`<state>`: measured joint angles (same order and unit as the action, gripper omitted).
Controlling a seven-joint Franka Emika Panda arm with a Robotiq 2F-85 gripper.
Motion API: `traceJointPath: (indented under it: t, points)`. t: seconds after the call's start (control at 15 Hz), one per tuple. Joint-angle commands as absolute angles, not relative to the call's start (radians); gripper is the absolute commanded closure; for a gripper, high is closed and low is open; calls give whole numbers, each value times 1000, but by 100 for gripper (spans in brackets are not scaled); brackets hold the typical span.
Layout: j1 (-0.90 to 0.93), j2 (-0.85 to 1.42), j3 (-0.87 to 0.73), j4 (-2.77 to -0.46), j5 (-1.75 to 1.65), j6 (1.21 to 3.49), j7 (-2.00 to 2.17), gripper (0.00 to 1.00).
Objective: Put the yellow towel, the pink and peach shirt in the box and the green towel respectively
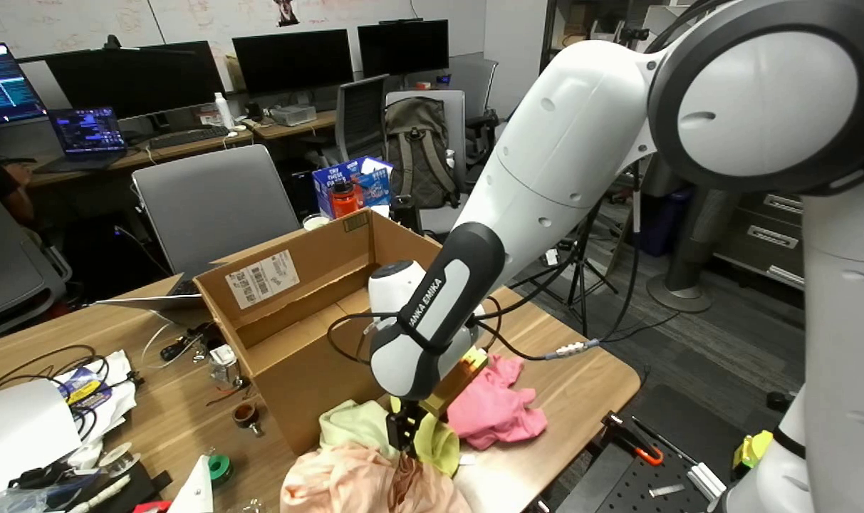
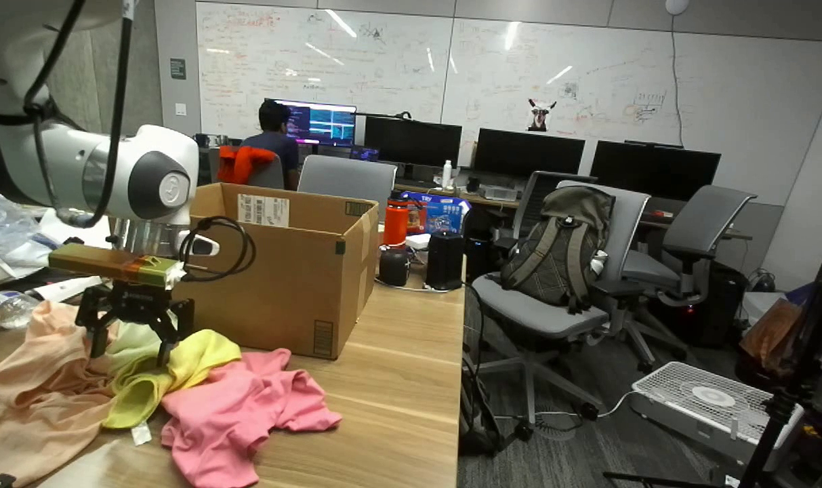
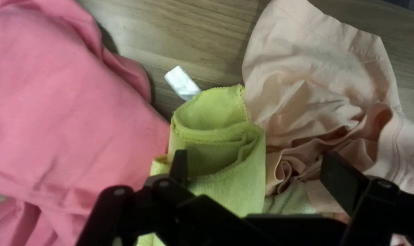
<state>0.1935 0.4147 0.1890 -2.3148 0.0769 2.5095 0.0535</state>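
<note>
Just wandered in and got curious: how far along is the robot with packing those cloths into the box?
Done: nothing visible; the part of the box in view shows no cloth. In hand: nothing held; the open gripper is by the yellow towel, probably the first pick. Left: everything; that towel, the pink shirt, peach shirt and green towel all lie outside.

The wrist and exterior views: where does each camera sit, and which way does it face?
In an exterior view: higher than the cardboard box, looking down into it, the whiteboard beyond; the robot arm at right.
In an exterior view: slightly above the cardboard box, facing across the table toward the olive backpack; robot arm and gripper at left.
Wrist view: above the gripper, facing down at the yellow towel, pink shirt and peach shirt; only the gripper shows.
Both exterior views share the cardboard box, whiteboard and olive backpack.
</note>
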Motion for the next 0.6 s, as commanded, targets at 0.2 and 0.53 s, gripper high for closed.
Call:
traceJointPath:
  t: [0.2,0.53]
  points:
    - [205,465,146,-2286,1,2523,61,0]
    - [198,494,114,-2288,-17,2529,68,0]
